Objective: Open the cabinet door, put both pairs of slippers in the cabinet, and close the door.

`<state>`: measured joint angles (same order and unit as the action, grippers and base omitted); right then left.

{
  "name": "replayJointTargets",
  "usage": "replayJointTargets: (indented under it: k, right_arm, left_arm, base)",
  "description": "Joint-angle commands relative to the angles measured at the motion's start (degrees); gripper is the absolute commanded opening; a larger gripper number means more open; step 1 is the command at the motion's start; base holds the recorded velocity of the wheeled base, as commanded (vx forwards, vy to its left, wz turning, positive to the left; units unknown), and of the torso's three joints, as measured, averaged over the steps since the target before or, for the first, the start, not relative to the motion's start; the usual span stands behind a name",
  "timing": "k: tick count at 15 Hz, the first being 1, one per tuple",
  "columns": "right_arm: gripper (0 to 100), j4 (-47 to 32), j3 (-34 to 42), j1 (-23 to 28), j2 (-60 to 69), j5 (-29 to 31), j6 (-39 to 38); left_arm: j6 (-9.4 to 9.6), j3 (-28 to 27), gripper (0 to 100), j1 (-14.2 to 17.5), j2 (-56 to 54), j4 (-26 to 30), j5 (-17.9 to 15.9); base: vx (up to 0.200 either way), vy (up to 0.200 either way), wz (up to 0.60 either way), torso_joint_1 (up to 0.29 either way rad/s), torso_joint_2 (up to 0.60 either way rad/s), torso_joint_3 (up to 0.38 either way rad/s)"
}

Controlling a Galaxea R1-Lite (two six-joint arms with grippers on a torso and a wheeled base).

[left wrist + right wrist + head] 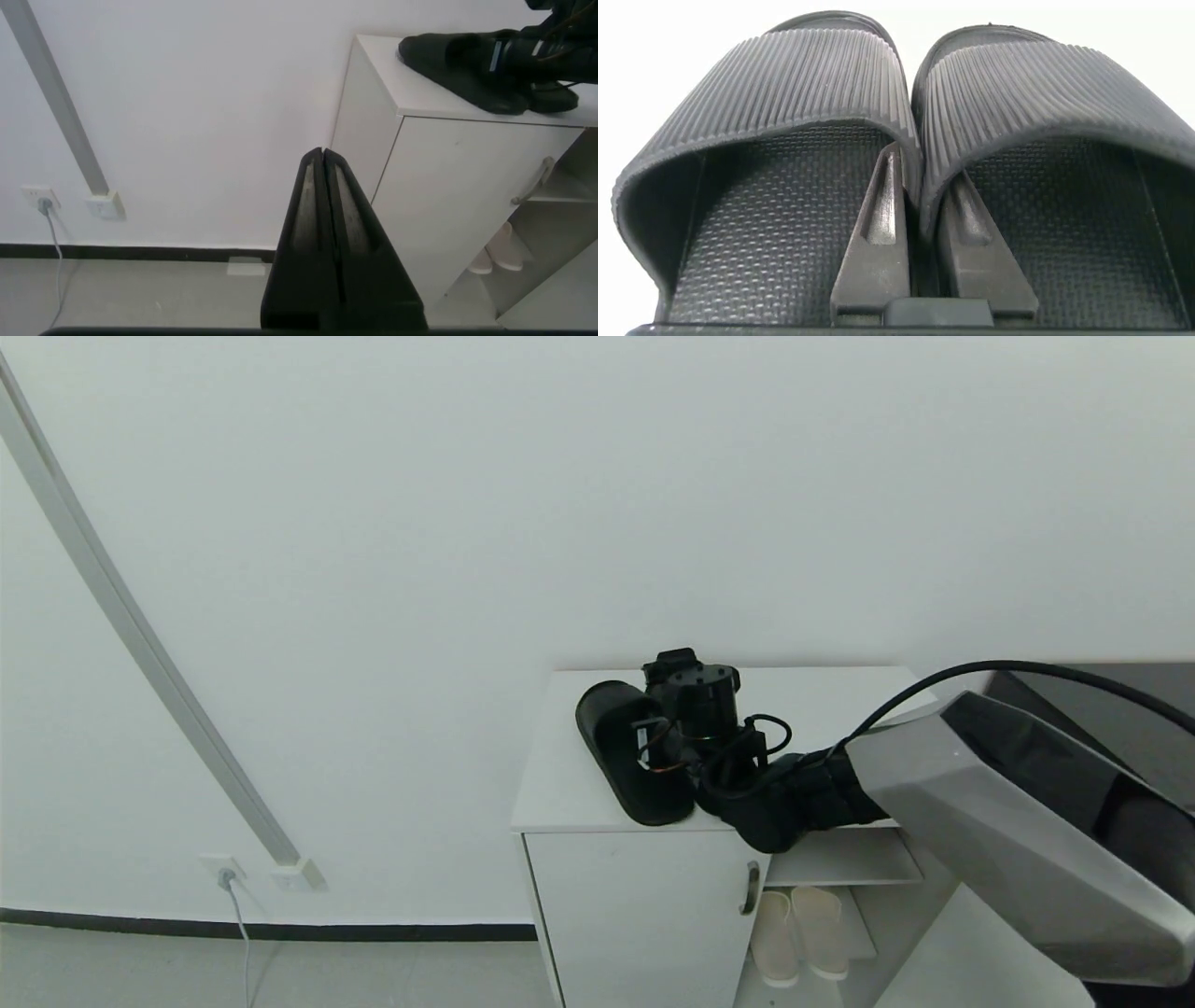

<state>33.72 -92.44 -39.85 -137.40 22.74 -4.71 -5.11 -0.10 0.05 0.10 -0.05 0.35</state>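
Hanging well apart from the cabinet (448, 187), the left gripper (323, 154) is closed tight with nothing in it. On the cabinet top, near its front edge, the black slippers (621, 756) lie side by side, their long axis running about 11 to 5 o'clock in the head view. The right gripper (923, 168) is far nearer: it reaches under both straps and pinches their two inner walls together. The open compartment, where the cream slippers (798, 933) stand, lies at roughly 5 o'clock from the held pair, so the carry likely goes down and rightwards.
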Motion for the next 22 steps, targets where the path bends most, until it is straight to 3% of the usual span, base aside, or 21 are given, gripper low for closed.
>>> replayJointTargets:
  k: [1, 7, 12, 22]
  right_arm:
    - [0, 2.14, 8.51, -0.05, 8.03, -0.32, 0.05]
    - [0, 11.63, 37.25, 0.12, 26.92, -8.32, 0.14]
    - [0, 12.77, 52.28, 0.21, 38.7, -19.75, 0.49]
    - [0, 13.04, 54.65, -1.19, 39.14, -20.54, 1.45]
  left_arm:
    - [-0.08, 0.01, 0, 0.04, -0.01, -0.04, 0.09]
    - [0.01, 0.01, 0, 0.04, -0.01, -0.04, 0.0]
    - [-0.08, 0.01, 0, 0.04, -0.01, -0.04, 0.0]
    - [-0.08, 0.01, 0, 0.04, -0.01, -0.04, 0.0]
  base:
    - [0.0, 0.0, 0.0, 0.0, 0.0, 0.0]
    - [0.0, 0.0, 0.0, 0.0, 0.0, 0.0]
    - [0.0, 0.0, 0.0, 0.0, 0.0, 0.0]
    - [0.0, 0.0, 0.0, 0.0, 0.0, 0.0]
